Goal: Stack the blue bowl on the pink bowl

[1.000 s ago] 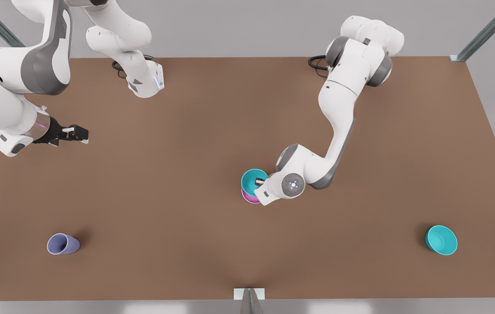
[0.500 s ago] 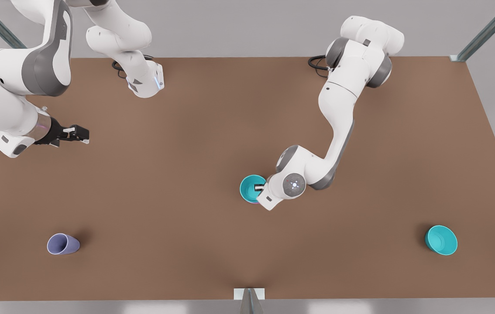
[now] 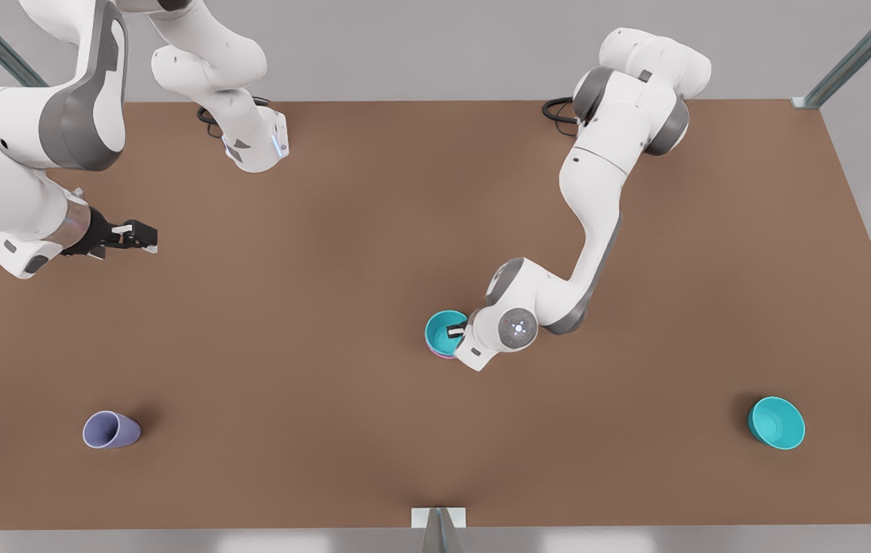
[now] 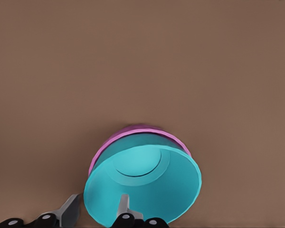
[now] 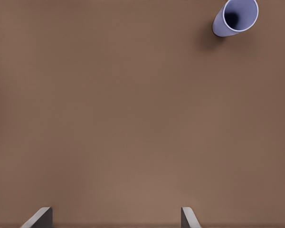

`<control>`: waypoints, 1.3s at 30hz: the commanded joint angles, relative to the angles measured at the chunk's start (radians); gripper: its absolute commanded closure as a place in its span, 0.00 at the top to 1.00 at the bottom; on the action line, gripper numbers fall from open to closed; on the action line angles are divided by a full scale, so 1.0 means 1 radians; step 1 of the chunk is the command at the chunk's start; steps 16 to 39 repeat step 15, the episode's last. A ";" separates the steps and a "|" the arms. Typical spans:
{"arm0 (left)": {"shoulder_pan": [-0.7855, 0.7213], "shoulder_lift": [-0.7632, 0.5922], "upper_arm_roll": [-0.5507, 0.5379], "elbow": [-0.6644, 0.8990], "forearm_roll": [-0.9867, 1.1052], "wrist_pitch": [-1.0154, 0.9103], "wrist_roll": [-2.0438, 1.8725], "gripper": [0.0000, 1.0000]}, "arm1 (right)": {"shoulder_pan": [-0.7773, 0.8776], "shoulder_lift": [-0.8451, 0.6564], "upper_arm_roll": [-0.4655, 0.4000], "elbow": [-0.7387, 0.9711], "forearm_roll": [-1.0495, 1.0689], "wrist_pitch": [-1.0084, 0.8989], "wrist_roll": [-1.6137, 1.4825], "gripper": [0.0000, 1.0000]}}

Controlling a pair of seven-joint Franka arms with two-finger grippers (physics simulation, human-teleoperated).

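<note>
Now the left gripper [image 4: 99, 211] has released the blue bowl [image 4: 142, 187] nested in the pink bowl [image 4: 133, 133]; backing away seems next, while the right gripper [image 5: 116, 216] waits wide.

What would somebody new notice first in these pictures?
Near the table's middle, the blue bowl sits nested in the pink bowl, with the left gripper straddling its rim, one finger inside and one outside. The right gripper waits open over the front view's left side.

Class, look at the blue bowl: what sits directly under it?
The pink bowl sits under the blue bowl, its rim peeking out. Its inside is covered. The left gripper straddles the blue bowl's wall.
</note>
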 commanded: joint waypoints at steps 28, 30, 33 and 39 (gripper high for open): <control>0.417 -0.670 0.028 -0.151 0.341 -0.599 0.825 1.00 | 0.000 0.002 -0.002 -0.007 0.001 -0.001 -0.009 1.00; 0.417 -0.670 0.028 -0.151 0.341 -0.599 0.825 1.00 | 0.000 0.002 -0.002 -0.007 0.001 -0.001 -0.009 1.00; 0.417 -0.670 0.028 -0.151 0.341 -0.599 0.825 1.00 | 0.000 0.002 -0.002 -0.007 0.001 -0.001 -0.009 1.00; 0.417 -0.670 0.028 -0.151 0.341 -0.599 0.825 1.00 | 0.000 0.002 -0.002 -0.007 0.001 -0.001 -0.009 1.00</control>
